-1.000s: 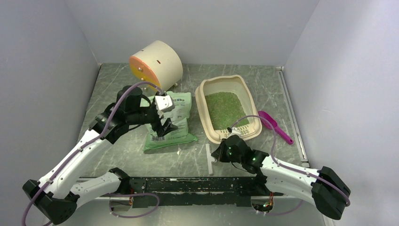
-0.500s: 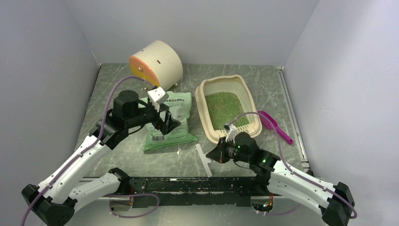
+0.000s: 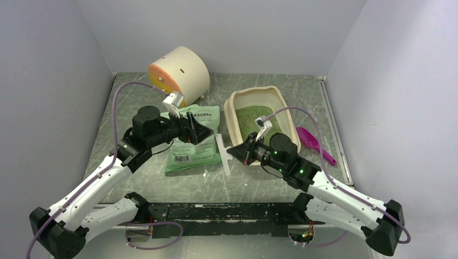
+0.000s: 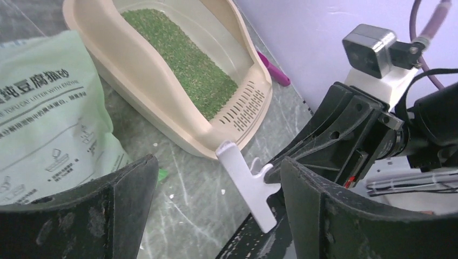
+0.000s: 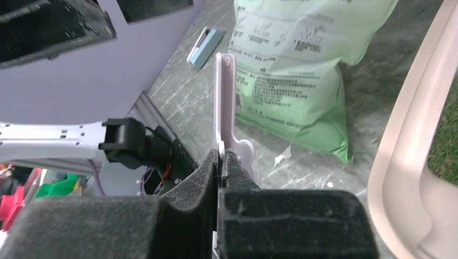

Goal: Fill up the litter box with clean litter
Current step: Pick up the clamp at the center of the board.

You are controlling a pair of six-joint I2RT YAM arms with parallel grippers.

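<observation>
- The litter box (image 4: 156, 89) sits on the table (image 3: 216, 181), right of centre and toward the back. Its grille ledge faces the arms.
- Green litter (image 4: 183, 59) covers the floor of the box in an even bed, so the pour itself looks done or nearly so.
- The bag (image 4: 48, 108) lies flat on the table just left of the box. Whether its mouth is open cannot be told.
- The right fingers (image 5: 183, 216) are pressed together on a flat white clip (image 5: 226, 108), pinching it by its tabbed end. The clip is raised off the table between bag and box.
- The left fingers (image 4: 108, 205) are spread wide and hold nothing. They point at the clip from the bag side, with the clip just in front of the gap.
- The step in hand looks like a hand-over of the clip, or lining it up to seal the bag, rather than more filling.
- Next, the left fingers need to close on the clip's free end before the right fingers let go, or the clip drops.
- A magenta scoop (image 3: 314, 143) lies right of the box, untouched.
</observation>
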